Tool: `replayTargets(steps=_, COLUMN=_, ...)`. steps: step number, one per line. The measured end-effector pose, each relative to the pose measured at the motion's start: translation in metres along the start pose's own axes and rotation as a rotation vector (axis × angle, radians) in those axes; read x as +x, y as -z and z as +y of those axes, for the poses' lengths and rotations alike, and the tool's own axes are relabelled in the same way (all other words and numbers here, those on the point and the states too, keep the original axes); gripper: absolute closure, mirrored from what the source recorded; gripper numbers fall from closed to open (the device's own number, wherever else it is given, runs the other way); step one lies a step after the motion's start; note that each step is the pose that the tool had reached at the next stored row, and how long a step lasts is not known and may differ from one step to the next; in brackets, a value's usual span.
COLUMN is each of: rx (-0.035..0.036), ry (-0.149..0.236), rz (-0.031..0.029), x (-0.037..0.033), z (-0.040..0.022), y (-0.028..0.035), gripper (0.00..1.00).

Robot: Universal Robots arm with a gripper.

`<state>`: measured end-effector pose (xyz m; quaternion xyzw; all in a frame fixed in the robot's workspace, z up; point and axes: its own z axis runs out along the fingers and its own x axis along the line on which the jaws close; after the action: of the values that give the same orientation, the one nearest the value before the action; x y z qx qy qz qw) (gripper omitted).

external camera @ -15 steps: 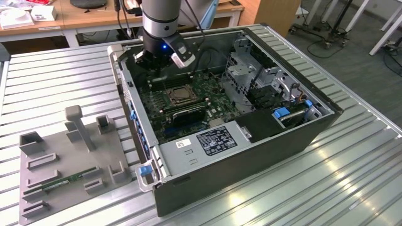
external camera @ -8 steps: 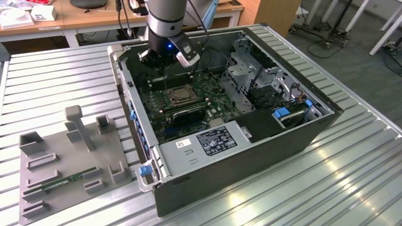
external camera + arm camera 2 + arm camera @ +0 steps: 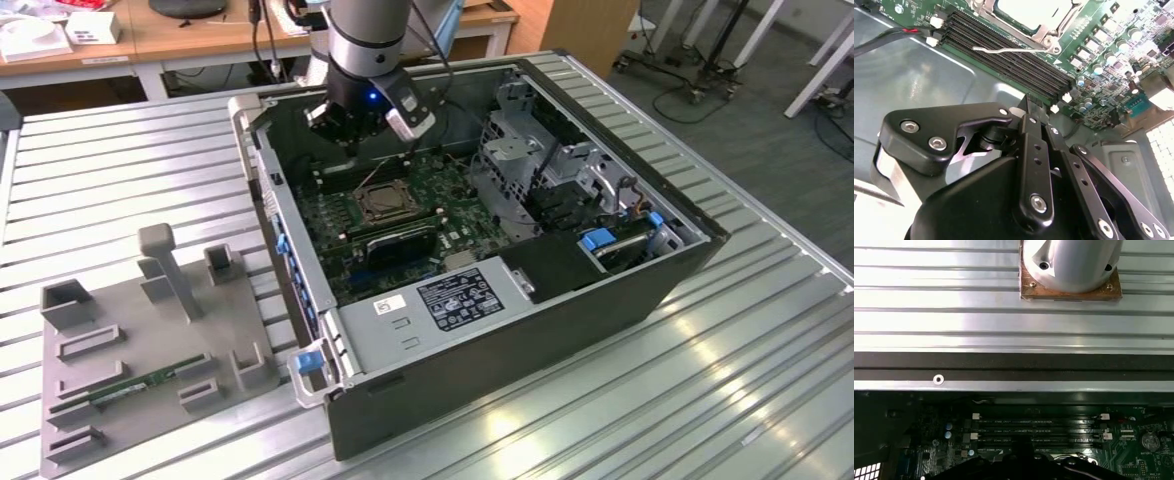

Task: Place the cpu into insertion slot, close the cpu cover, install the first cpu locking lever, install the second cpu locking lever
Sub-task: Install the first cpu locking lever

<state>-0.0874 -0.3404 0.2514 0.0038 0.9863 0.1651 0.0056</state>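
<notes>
Noting the jaws of the gripper (image 3: pixel 1026 106) drawn together, tips meeting, carrying nothing. Logging the gripper hanging inside the open computer case (image 3: pixel 534 330), low over the green motherboard (image 3: pixel 447 180), touching nothing visible.

Finding the black memory slots (image 3: pixel 1019 67) nearest the tips in the second wrist view, running as one parallel bank. Seeing a thin silvery locking lever (image 3: pixel 1014 49) lying at an angle across that bank, free end sticking out past the socket corner; not managing to tell whether it is hooked down.

Locating the cpu (image 3: pixel 1029 7) just beyond the lever, pale face up, sitting in the insertion slot (image 3: pixel 356 200). Recording the cpu cover (image 3: pixel 1040 34) lying flat as a frame round the chip.

Placing the slot near the middle of the board in the exterior view, just beside the gripper.

Noting the case resting on a ribbed metal worktop (image 3: pixel 134 170). Marking a grey fixture tray (image 3: pixel 80 400) on the exterior view's left, right beside the case, holding a green memory module (image 3: pixel 140 383). Spotting the arm base (image 3: pixel 1069 260) bolted to the worktop in the first wrist view.
</notes>
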Motion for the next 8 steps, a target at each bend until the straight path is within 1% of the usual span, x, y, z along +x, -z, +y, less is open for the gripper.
replayTargets(steps=1, rx=-0.0028, ry=0.0, rz=0.0, x=-0.0004, z=-0.0002, y=-0.0001, gripper=0.89)
replayTargets(steps=3, rx=-0.0126, ry=0.0, rz=0.0001, x=-0.002, z=-0.0008, y=-0.0007, gripper=0.89)
replayTargets(steps=4, rx=-0.0152, ry=0.0, rz=-0.0001, x=-0.0031, z=-0.0013, y=-0.001, gripper=0.89)
replayTargets(steps=6, rx=-0.0173, ry=0.0, rz=0.0, x=-0.0058, z=-0.0026, y=-0.0018, gripper=0.89)
replayTargets(steps=8, rx=-0.0178, ry=0.0, rz=0.0001, x=-0.0087, z=-0.0047, y=-0.0023, gripper=0.89)
